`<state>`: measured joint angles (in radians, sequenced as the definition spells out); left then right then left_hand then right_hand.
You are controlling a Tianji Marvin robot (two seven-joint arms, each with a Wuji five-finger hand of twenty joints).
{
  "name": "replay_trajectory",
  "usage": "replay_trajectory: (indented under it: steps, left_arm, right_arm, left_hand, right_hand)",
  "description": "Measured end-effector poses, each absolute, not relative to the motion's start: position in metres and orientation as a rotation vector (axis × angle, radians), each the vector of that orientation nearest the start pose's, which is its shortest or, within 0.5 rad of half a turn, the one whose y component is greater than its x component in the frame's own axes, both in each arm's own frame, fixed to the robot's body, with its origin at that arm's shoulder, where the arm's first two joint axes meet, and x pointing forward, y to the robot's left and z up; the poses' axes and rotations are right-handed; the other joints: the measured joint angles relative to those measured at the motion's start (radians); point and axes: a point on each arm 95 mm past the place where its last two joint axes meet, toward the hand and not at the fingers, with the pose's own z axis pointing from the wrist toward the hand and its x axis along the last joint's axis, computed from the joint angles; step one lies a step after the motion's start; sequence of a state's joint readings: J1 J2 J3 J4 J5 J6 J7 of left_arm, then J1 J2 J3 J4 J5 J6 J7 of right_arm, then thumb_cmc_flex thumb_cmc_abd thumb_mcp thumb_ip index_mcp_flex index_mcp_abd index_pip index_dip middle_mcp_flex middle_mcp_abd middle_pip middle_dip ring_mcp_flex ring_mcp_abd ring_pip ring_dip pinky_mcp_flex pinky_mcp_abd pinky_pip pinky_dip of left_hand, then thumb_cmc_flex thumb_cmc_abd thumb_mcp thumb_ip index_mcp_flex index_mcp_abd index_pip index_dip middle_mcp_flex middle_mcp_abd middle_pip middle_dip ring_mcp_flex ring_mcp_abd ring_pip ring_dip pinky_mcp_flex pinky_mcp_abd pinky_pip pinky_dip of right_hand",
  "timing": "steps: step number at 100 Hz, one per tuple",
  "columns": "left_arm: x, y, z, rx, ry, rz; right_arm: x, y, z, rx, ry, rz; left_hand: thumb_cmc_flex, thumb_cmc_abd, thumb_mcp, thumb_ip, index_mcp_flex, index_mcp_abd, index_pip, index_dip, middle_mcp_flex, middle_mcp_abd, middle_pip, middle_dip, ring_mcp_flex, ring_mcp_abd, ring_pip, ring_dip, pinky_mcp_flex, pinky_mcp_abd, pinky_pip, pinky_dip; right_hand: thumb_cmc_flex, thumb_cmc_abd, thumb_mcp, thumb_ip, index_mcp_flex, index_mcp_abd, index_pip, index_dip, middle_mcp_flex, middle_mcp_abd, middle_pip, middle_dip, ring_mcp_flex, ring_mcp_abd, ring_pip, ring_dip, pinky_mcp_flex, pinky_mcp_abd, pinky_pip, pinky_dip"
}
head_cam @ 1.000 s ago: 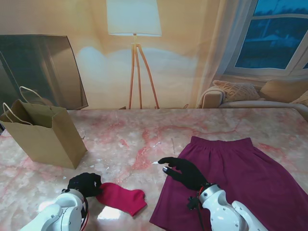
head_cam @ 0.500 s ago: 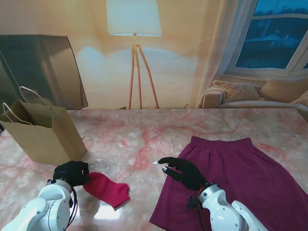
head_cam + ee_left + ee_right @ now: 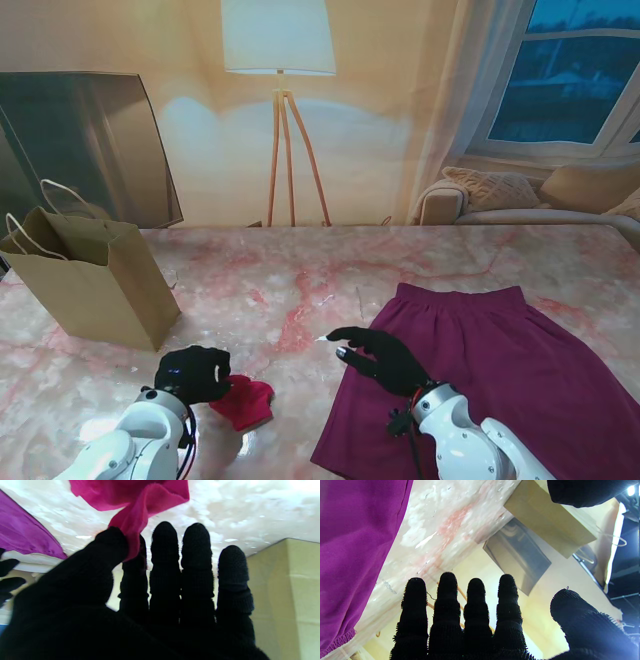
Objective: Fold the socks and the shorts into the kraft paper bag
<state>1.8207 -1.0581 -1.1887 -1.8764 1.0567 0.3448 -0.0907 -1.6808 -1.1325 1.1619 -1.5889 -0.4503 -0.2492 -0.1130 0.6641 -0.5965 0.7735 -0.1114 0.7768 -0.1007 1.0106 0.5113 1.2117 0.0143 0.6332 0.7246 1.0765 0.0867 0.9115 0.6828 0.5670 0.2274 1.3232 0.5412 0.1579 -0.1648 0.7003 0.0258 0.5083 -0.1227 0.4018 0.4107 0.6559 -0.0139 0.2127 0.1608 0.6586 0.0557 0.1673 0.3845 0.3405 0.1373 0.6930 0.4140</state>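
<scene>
1. The left hand, in a black knit glove, sat near the front-left part of the pink-veined marble tabletop, its thumb and index finger pinched on a fold of the crimson knit sock; the other three fingers stood straight and close together.
2. The sock lay bunched on the tabletop just to the right of that hand, one edge lifted up into the pinch.
3. The right hand, gloved the same, hovered over the middle of the left edge of the flat magenta cloth shorts, fingers extended and slightly spread, thumb apart, holding nothing.
4. The shorts were spread across the right side of the tabletop, their elastic waistband at the far end.
5. The upright brown kraft paper bag with cord handles stood open near the left edge of the tabletop, farther from me than the left hand and apart from the sock.
</scene>
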Motion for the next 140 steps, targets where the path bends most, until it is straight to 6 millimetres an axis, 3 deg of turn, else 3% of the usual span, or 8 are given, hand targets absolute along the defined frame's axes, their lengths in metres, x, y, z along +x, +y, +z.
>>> replay_trajectory:
  steps: [36,53,69,79,93,106,123,140]
  left_arm:
    - [0.313,-0.038,-0.342,-1.345,1.584,-1.254]
    - [0.310,-0.040,-0.348,-1.406,1.671,-1.276]
    - [0.304,-0.033,-0.341,-1.466,1.662,-1.301]
    - [0.303,-0.031,-0.337,-1.451,1.620,-1.314]
    - [0.307,-0.024,-0.333,-1.423,1.470,-1.289]
    - [0.314,-0.023,-0.339,-1.419,1.507,-1.194]
    - [0.327,-0.025,-0.354,-1.442,1.556,-1.136]
    - [0.334,-0.026,-0.367,-1.462,1.579,-1.090]
  right_arm:
    - [0.351,0.034,-0.360,-1.925,-1.406,-2.357]
    - [0.350,0.034,-0.360,-1.927,-1.404,-2.355]
    - [0.350,0.032,-0.361,-1.935,-1.402,-2.356]
    - [0.349,0.032,-0.361,-1.936,-1.403,-2.356]
    - [0.349,0.032,-0.361,-1.934,-1.403,-2.356]
    - [0.349,0.033,-0.361,-1.932,-1.404,-2.354]
    - [0.349,0.033,-0.361,-1.931,-1.403,-2.353]
    - [0.349,0.033,-0.361,-1.934,-1.403,-2.351]
  left_hand:
    - [-0.001,-0.026,0.000,0.000,0.022,-0.009,0.002,-0.035,0.011,0.000,0.007,0.000,0.012,-0.002,0.002,0.001,0.014,-0.013,0.001,0.000]
    - [-0.161,0.039,-0.156,0.000,0.020,0.051,-0.247,-0.047,-0.076,0.000,-0.086,-0.027,-0.070,-0.002,-0.066,0.004,-0.082,-0.001,-0.076,0.000]
    - [-0.172,0.129,-0.353,0.018,0.020,0.063,-0.403,-0.100,-0.149,0.025,-0.135,-0.060,-0.155,0.022,-0.145,0.029,-0.177,0.043,-0.171,0.000]
    - [-0.170,0.177,-0.395,0.039,0.035,0.064,-0.427,-0.112,-0.165,0.039,-0.159,-0.078,-0.170,0.033,-0.162,0.039,-0.198,0.052,-0.183,0.001]
    - [-0.167,0.178,-0.184,0.039,0.025,0.070,-0.427,-0.112,-0.216,0.040,-0.212,-0.119,-0.211,0.034,-0.214,0.039,-0.212,0.052,-0.190,0.023]
    - [-0.124,0.153,-0.051,0.039,-0.036,0.093,-0.477,-0.130,-0.296,0.046,-0.324,-0.242,-0.236,0.034,-0.324,-0.020,-0.213,0.038,-0.201,0.023]
    - [-0.107,0.131,0.002,0.039,-0.175,0.154,-0.646,-0.210,-0.390,0.061,-0.372,-0.340,-0.276,0.034,-0.377,-0.056,-0.213,0.020,-0.217,0.023]
    - [-0.105,0.099,0.002,0.039,-0.288,0.214,-0.784,-0.300,-0.453,0.064,-0.308,-0.291,-0.322,0.034,-0.403,-0.059,-0.267,0.013,-0.276,0.017]
  right_hand:
    - [0.000,0.000,0.000,0.000,0.000,0.000,0.000,0.000,0.000,0.000,0.000,0.000,0.000,0.000,0.000,0.000,0.000,0.000,0.000,0.000]
    - [0.000,0.000,0.000,0.000,0.000,0.000,0.000,0.000,0.000,0.000,0.000,0.000,0.000,0.000,0.000,0.000,0.000,0.000,0.000,0.000]
    - [0.000,0.000,0.000,0.000,0.000,0.000,0.000,0.000,0.000,0.000,0.000,0.000,0.000,0.000,0.000,0.000,0.000,0.000,0.000,0.000]
    - [0.000,0.000,0.000,0.000,0.000,0.000,0.000,0.000,0.000,0.000,0.000,0.000,0.000,0.000,0.000,0.000,0.000,0.000,0.000,0.000]
    - [0.000,0.000,0.000,0.000,0.000,0.000,0.000,0.000,0.000,0.000,0.000,0.000,0.000,0.000,0.000,0.000,0.000,0.000,0.000,0.000]
    - [0.000,0.000,0.000,0.000,0.000,0.000,0.000,0.000,0.000,0.000,0.000,0.000,0.000,0.000,0.000,0.000,0.000,0.000,0.000,0.000]
    - [0.000,0.000,0.000,0.000,0.000,0.000,0.000,0.000,0.000,0.000,0.000,0.000,0.000,0.000,0.000,0.000,0.000,0.000,0.000,0.000]
    - [0.000,0.000,0.000,0.000,0.000,0.000,0.000,0.000,0.000,0.000,0.000,0.000,0.000,0.000,0.000,0.000,0.000,0.000,0.000,0.000]
